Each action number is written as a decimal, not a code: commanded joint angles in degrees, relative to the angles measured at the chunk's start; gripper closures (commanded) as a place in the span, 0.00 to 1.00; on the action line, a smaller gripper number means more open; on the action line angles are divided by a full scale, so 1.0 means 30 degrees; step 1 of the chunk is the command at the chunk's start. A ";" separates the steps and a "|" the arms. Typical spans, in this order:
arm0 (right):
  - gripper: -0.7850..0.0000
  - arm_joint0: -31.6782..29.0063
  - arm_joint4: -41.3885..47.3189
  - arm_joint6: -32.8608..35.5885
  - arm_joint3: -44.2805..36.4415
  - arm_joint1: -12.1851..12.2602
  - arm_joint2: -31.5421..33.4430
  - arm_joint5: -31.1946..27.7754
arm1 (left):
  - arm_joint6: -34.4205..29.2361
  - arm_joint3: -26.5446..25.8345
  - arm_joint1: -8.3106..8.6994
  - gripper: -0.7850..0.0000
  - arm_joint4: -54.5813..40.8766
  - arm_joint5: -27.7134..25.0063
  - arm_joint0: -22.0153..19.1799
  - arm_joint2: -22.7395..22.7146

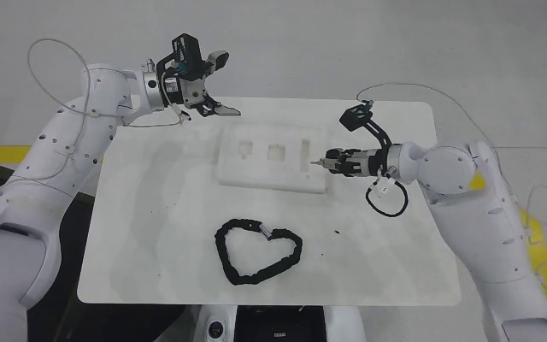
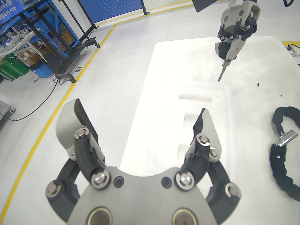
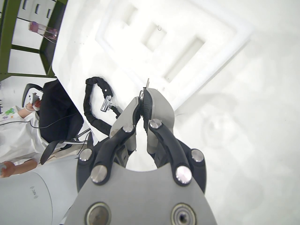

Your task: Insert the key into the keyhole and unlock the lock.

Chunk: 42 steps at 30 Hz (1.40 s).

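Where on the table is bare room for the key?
Free: the table left of the tray and chain, and the front right corner beside the chain. Crowded: the tray's right end, where the right gripper holds the key.

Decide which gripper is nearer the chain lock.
Right. The right gripper, holding the key, hangs beyond the chain lock; the left gripper is farther off at the table's far edge.

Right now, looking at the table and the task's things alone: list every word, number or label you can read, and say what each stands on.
None can be read: the key, the chain lock, the foam tray and the table show no words, numbers or labels.
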 commanded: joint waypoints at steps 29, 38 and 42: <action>1.00 -0.2732 0.2613 -0.2655 -0.1200 0.0497 0.3295 -0.0739 | -0.1628 -0.2426 0.0208 0.00 0.0790 -0.1263 0.1346 -0.0094; 1.00 -0.2732 0.2613 -0.2655 -0.1200 0.0497 0.3295 -0.0739 | 0.2119 -0.4759 0.0925 0.00 0.2741 -0.1263 0.2065 0.3211; 1.00 -0.2732 0.2613 -0.2655 -0.1200 0.0497 0.3295 -0.0739 | 0.4308 -0.5414 0.1071 0.00 0.4327 -0.1263 0.1162 0.6061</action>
